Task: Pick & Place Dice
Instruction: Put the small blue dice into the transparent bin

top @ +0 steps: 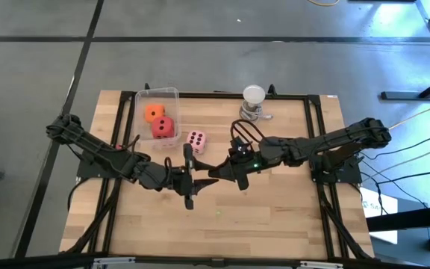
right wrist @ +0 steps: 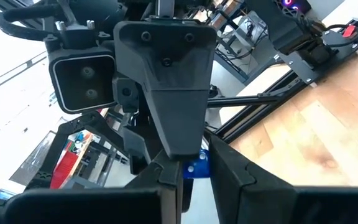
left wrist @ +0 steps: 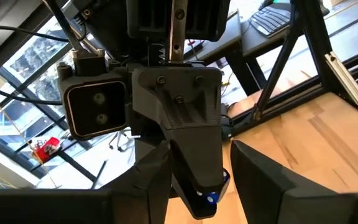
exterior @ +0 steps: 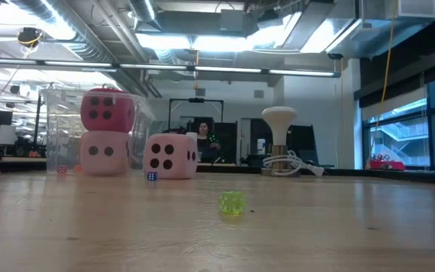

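Note:
Both arms meet above the table's middle, fingertips facing. My right gripper point(top: 215, 173) point(right wrist: 196, 180) is shut on a tiny blue die point(right wrist: 196, 165). My left gripper point(top: 197, 178) point(left wrist: 201, 202) is open, a finger on either side of the right fingertips and the blue die point(left wrist: 211, 198). Whether it touches them I cannot tell. The orange die point(top: 154, 113) and the red die point(top: 163, 128) sit in a clear box point(top: 172, 93). In the low view the red die point(exterior: 108, 111) rests on a pale pink one point(exterior: 104, 151). The other pale pink die point(top: 195, 140) point(exterior: 171, 156) stands on the table. My right gripper pinches the tiny blue die point(right wrist: 196, 165) between its two fingers point(right wrist: 229, 177), held level and coming from the table's right. The die is lifted clear of the table. The left gripper's finger stands right over it and hides most of it.
A white round-topped object point(top: 254, 96) on a metal base with a cord stands at the far edge. Tiny dice lie on the wood: a green one and a blue one; a red one point(exterior: 61, 169) is in the clear box. A person point(exterior: 201, 136) sits far behind the table.

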